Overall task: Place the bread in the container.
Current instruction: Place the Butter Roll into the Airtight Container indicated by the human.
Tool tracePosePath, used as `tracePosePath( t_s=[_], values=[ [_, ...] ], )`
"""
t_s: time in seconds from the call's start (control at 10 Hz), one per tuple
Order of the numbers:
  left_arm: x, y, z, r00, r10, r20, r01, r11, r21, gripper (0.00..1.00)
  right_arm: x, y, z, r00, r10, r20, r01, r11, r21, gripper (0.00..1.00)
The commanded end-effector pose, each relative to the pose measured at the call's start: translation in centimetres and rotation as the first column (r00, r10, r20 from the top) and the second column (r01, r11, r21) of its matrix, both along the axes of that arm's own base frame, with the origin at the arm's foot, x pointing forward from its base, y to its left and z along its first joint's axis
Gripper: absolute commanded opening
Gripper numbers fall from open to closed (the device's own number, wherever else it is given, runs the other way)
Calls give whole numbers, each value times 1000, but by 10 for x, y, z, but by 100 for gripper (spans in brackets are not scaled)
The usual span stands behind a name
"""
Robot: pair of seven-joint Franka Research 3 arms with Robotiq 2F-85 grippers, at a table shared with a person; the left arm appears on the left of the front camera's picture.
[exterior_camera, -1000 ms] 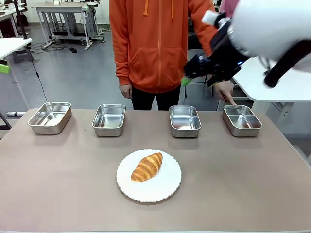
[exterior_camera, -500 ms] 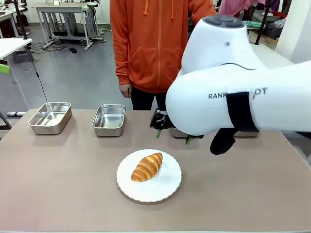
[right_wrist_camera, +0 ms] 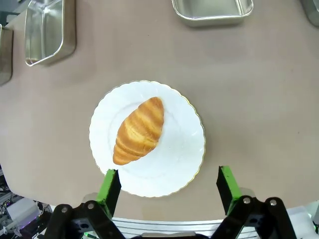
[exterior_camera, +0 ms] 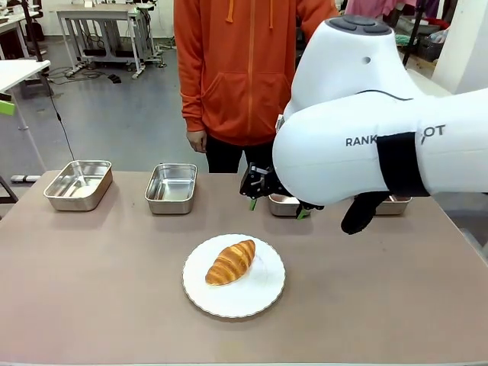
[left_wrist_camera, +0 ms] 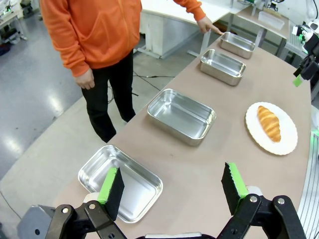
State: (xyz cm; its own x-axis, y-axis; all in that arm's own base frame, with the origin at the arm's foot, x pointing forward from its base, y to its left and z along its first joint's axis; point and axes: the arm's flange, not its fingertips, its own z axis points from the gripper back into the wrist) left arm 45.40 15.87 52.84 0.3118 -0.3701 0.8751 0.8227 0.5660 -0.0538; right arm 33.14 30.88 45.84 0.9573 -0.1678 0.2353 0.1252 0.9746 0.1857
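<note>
- Presently the approach to the pick is in hand: the right gripper (right_wrist_camera: pixel 167 174) hangs above the near rim of the plate (right_wrist_camera: pixel 184 164), jaws spread wide and holding nothing.
- Bread (exterior_camera: pixel 230 261) lies at a slant on the white scalloped plate, near the middle of the table (exterior_camera: pixel 91 290), untouched and not yet lifted.
- Left gripper (left_wrist_camera: pixel 171 172) is likewise wide apart and empty, high over the table's left end.
- Container: four steel pans stand in a row along the far edge. The person's hand (left_wrist_camera: pixel 205 24) points a finger at the rim of the far-right pan (left_wrist_camera: pixel 238 44), so I judge that one the target.
- Next move, in my judgement: shift slightly toward the bread, descend, and close across its narrow waist; the jaws may need turning to suit the slant. The glossy crust may slip under a light grip.
- Surface: plain matte brown tabletop, bare apart from the plate and pans.
- Room: grey polished floor, white worktables and trailing cables beyond; the person in an orange hoodie (exterior_camera: pixel 236 69) stands at the far side.
</note>
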Motion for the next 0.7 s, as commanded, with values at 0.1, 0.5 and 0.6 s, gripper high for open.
tracePosePath(
  t_s=[0.1,0.5,0.6],
  values=[
    [-2,-1,2,1000,-3,7,3,1000,-4,100,0,0,0,1000,0,0,0,1000,0,100],
    [-2,-1,2,1000,-3,7,3,1000,-4,100,34,45,-36,980,-185,-69,191,978,89,100],
    [-2,-1,2,1000,-3,7,3,1000,-4,100,40,52,-46,971,-223,-88,230,969,86,100]
  ],
)
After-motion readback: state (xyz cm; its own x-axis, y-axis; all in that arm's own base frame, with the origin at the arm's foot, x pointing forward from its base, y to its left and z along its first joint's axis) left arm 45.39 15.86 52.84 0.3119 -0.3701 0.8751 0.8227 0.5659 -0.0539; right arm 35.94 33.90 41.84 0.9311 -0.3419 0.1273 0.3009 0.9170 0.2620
